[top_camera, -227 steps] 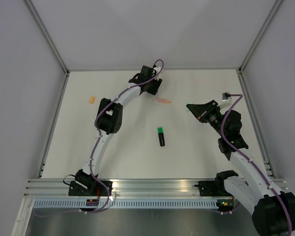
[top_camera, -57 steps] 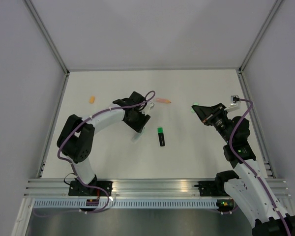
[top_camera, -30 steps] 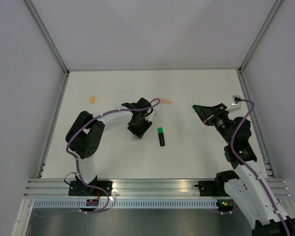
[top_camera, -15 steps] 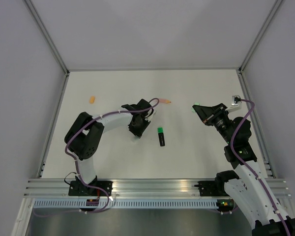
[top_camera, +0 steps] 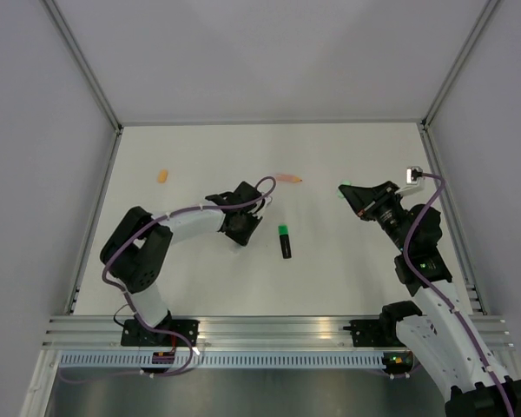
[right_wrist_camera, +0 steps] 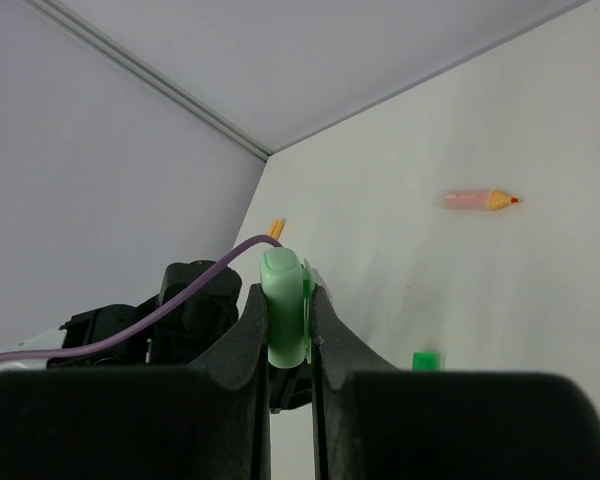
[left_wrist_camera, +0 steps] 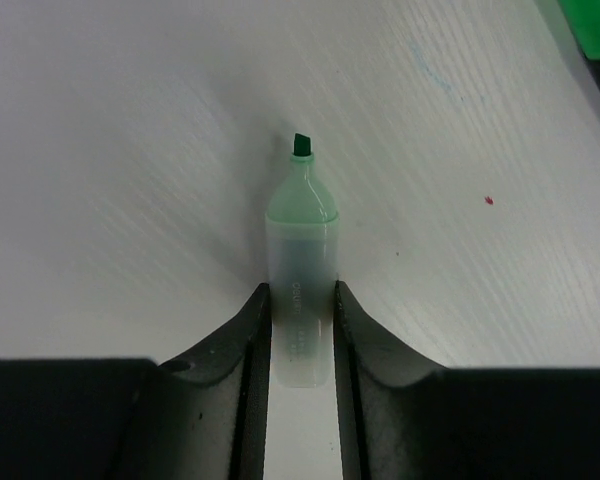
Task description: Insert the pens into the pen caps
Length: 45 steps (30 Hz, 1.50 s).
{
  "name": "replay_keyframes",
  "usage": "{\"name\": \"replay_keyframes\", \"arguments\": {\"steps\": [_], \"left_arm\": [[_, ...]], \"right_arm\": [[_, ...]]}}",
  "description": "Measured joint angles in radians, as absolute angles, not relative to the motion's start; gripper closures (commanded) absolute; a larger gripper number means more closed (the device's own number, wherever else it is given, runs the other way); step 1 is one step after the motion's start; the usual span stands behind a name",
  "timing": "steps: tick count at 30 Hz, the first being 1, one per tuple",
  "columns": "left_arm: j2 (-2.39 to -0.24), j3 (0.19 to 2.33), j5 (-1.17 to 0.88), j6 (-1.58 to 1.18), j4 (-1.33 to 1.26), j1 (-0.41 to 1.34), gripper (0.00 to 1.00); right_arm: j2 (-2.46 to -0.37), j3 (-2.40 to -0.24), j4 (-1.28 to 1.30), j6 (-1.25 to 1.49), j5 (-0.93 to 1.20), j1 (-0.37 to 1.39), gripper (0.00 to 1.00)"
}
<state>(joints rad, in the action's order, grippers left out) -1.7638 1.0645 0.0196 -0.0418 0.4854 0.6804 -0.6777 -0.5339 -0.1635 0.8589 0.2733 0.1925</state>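
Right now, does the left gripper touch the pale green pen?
Touching. The left wrist view shows the left gripper pressing both sides of the pale green pen, no gap.

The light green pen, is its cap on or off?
Off. The light green pen shows its bare dark tip in the left gripper; the right gripper holds the mint cap.

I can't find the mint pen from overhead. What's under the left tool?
The pale mint pen, uncapped, is clamped in the left tool with its tip pointing forward. Its rear end is covered by the tool.
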Motion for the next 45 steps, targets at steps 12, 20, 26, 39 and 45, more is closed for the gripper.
{"name": "replay_keyframes", "arguments": {"steps": [12, 20, 26, 39, 45], "left_arm": [[-1.33, 0.794, -0.306, -0.123, 0.139, 0.68, 0.98], [-1.106, 0.638, -0.489, -0.224, -0.175, 0.68, 0.98], [-0.986, 0.553, -0.518, -0.264, -0.27, 0.68, 0.98], [-0.916, 0.522, -0.506, -0.288, -0.295, 0.68, 0.98], [-0.915, 0.522, -0.501, -0.291, -0.294, 0.68, 0.98]], "right_arm": [[-0.84, -0.665, -0.168, 0.747, 0.308, 0.226, 1.0], [-1.039, -0.964, 0.03, 0.633, -0.004, 0.579, 1.0], [-1.154, -1.107, 0.14, 0.574, -0.313, 0.838, 1.0], [-1.221, -1.101, 0.192, 0.545, -0.574, 1.037, 1.0], [-1.216, -1.085, 0.172, 0.545, -0.61, 1.069, 1.0]]}}
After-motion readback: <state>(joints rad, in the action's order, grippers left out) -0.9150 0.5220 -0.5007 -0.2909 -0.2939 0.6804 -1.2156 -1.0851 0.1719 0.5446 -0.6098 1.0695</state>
